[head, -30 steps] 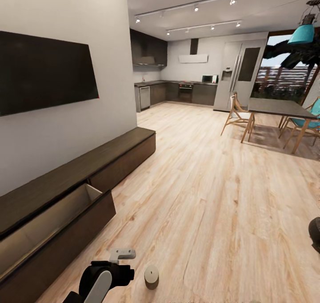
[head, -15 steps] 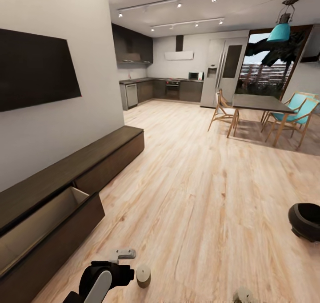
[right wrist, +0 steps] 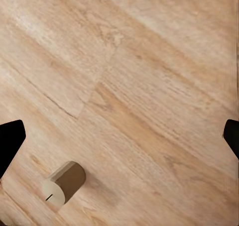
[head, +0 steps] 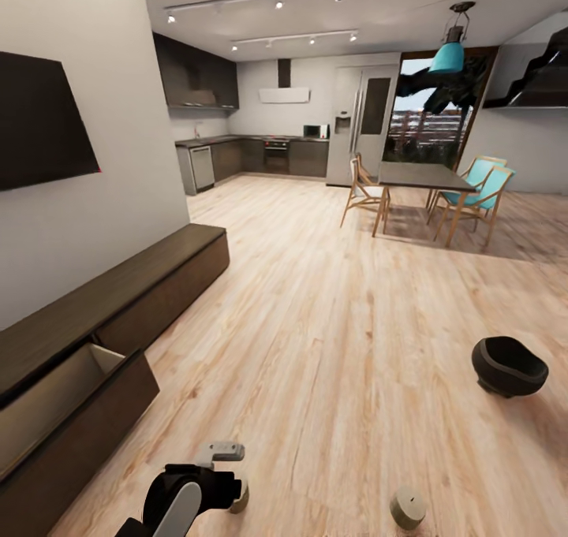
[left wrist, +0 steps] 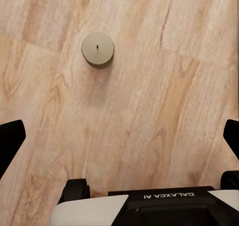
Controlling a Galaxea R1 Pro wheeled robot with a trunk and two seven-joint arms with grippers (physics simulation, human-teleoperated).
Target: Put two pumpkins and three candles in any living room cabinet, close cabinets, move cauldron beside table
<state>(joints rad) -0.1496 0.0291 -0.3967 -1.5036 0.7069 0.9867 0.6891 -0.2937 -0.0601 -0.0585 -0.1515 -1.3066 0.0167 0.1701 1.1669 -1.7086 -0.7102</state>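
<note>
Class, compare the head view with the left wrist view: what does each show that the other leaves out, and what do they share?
Head view adds: the cabinet with one drawer pulled open, the cauldron, and a candle near the lower edge. Left wrist view adds: the left gripper, open wide above another candle's top and wick. Shared: the wooden floor.
</note>
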